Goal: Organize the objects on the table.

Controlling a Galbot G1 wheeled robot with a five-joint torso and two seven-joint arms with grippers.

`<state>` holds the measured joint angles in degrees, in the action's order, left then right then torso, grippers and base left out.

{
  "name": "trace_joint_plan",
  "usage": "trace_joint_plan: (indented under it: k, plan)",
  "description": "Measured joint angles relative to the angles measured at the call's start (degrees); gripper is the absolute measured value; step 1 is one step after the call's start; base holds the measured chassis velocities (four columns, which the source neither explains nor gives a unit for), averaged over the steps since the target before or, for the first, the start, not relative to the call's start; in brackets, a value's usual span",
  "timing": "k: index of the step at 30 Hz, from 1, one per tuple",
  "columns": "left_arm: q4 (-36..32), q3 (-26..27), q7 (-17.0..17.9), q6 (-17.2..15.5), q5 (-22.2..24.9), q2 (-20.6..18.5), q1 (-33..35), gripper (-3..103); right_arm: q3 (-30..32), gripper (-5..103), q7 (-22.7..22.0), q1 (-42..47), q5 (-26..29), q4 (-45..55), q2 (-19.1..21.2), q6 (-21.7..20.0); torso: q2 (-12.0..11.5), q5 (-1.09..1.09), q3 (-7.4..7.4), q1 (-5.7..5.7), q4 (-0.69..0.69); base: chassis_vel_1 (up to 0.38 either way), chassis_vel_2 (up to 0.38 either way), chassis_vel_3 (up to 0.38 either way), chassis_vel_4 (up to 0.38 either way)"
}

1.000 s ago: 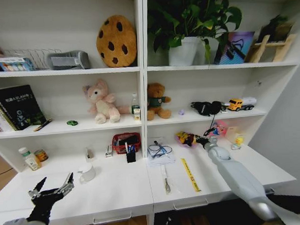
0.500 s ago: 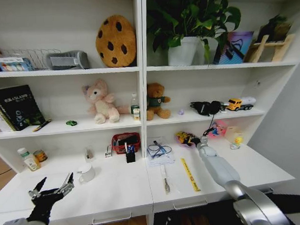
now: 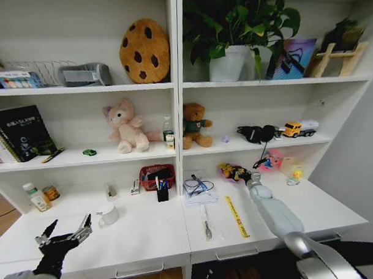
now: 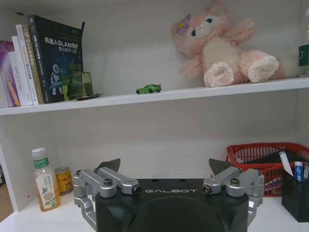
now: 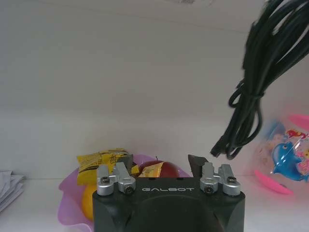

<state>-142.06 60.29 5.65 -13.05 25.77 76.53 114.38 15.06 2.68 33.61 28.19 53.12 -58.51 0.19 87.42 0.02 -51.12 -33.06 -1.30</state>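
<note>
My right gripper point(image 3: 241, 173) point(image 5: 161, 166) reaches to the back of the table point(image 3: 147, 236) and stands open at a pink bowl point(image 5: 67, 205) point(image 3: 227, 170) of yellow snack packets point(image 5: 99, 158) and a red item point(image 5: 169, 169). The jaws stand apart just in front of the bowl's contents. My left gripper point(image 3: 62, 233) point(image 4: 165, 166) hovers open and holds nothing over the table's front left. On the table are a black pen cup point(image 3: 162, 192) point(image 4: 294, 188), a bottle point(image 3: 36, 197) point(image 4: 44, 179) and a can point(image 3: 51, 192). A green toy car point(image 3: 89, 152) point(image 4: 148, 89) sits on the shelf above.
A white mug point(image 3: 107, 214), red basket point(image 3: 156, 176), papers with cables point(image 3: 198, 189), a yellow ruler point(image 3: 237, 216) and a slim tool point(image 3: 207, 227) lie mid-table. A black cable point(image 5: 251, 82) hangs beside the right gripper, near a pink dolphin toy point(image 5: 285, 159). Shelves hold plush toys and books.
My right arm has swung a little to the left, bringing its gripper closer to the pink bowl. The left arm has not moved.
</note>
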Motion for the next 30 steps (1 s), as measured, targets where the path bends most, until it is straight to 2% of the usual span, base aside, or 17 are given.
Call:
trace_joint_plan:
  k: [2,4,6,8,9,12,13,14,17,18,21,22,25,26,28,29,30]
  plan:
    - [0.0,0.0,0.0,0.0,0.0,0.0,0.0,100,0.8,74,-0.8,3.5,1.3,4.9,2.1,-0.8,0.0,-0.03,0.0,0.0,-0.01,0.0,0.0,0.0,0.0]
    - [0.0,0.0,0.0,0.0,0.0,0.0,0.0,100,1.2,74,-1.2,4.8,1.8,6.6,2.7,-1.1,0.0,-0.02,0.0,0.0,0.0,0.0,0.0,0.0,0.0]
    - [0.0,0.0,0.0,0.0,0.0,0.0,0.0,100,3.0,91,-2.1,10.9,4.6,14.2,5.1,-3.0,0.0,-0.01,0.0,0.0,0.01,0.0,0.0,0.0,0.0]
    - [0.0,0.0,0.0,0.0,0.0,0.0,0.0,100,4.0,91,-2.4,13.7,5.7,17.3,6.1,-3.8,0.0,-0.02,0.0,0.0,0.01,0.0,0.0,0.0,0.0]
    - [0.0,0.0,0.0,0.0,0.0,0.0,0.0,100,4.8,98,-2.7,16.2,6.5,19.8,6.9,-4.3,0.0,0.0,0.0,0.01,-0.01,0.0,0.0,0.0,0.0]
    - [0.0,0.0,0.0,0.0,0.0,0.0,0.0,100,9.5,100,-3.8,24.3,8.2,28.4,9.2,-5.5,0.0,0.0,0.01,0.0,-0.02,0.0,0.0,0.0,0.0]
    - [0.0,0.0,0.0,0.0,0.0,0.0,0.0,100,14.6,100,-6.4,32.1,8.3,36.6,10.7,-5.9,0.0,-0.03,0.01,0.01,-0.02,0.0,0.0,0.0,0.0]
    - [0.0,0.0,0.0,0.0,0.0,0.0,0.0,100,14.6,100,-6.4,32.1,8.3,36.6,10.7,-5.9,0.0,-0.03,0.01,0.01,-0.02,0.0,0.0,0.0,0.0]
    - [0.0,0.0,0.0,0.0,0.0,0.0,0.0,100,23.9,100,-9.7,46.2,7.9,50.1,11.3,-4.0,0.0,-0.02,0.01,0.01,0.0,0.0,0.0,0.0,0.0]
    - [0.0,0.0,0.0,0.0,0.0,0.0,0.0,100,23.9,100,-9.7,46.2,7.9,50.1,11.3,-4.0,0.0,-0.02,0.01,0.01,0.0,0.0,0.0,0.0,0.0]
    - [0.0,0.0,0.0,0.0,0.0,0.0,0.0,100,33.6,100,-8.8,58.4,8.1,59.2,8.9,-1.9,0.0,-0.02,0.01,0.01,0.0,0.0,0.0,0.0,0.0]
    - [0.0,0.0,0.0,0.0,0.0,0.0,0.0,100,33.6,100,-8.8,58.4,8.1,59.2,8.9,-1.9,0.0,-0.02,0.01,0.01,0.0,0.0,0.0,0.0,0.0]
    - [0.0,0.0,0.0,0.0,0.0,0.0,0.0,100,40.4,100,-7.2,71.5,7.2,68.0,4.1,1.6,0.0,-0.02,0.01,0.02,-0.02,0.0,0.0,0.0,0.0]
    - [0.0,0.0,0.0,0.0,0.0,0.0,0.0,100,40.4,100,-7.2,71.5,7.2,68.0,4.1,1.6,0.0,-0.02,0.01,0.02,-0.02,0.0,0.0,0.0,0.0]
    - [0.0,0.0,0.0,0.0,0.0,0.0,0.0,100,42.5,100,-6.7,76.0,5.8,70.4,1.5,3.6,0.0,-0.04,0.01,0.02,0.0,0.0,0.0,0.0,0.0]
    - [0.0,0.0,0.0,0.0,0.0,0.0,0.0,100,44.0,100,-5.9,80.0,4.4,72.2,-1.4,6.0,0.0,-0.03,0.01,0.02,0.0,0.0,0.0,0.0,0.0]
    - [0.0,0.0,0.0,0.0,0.0,0.0,0.0,100,44.0,100,-5.9,80.0,4.4,72.2,-1.4,6.0,0.0,-0.03,0.01,0.02,0.0,0.0,0.0,0.0,0.0]
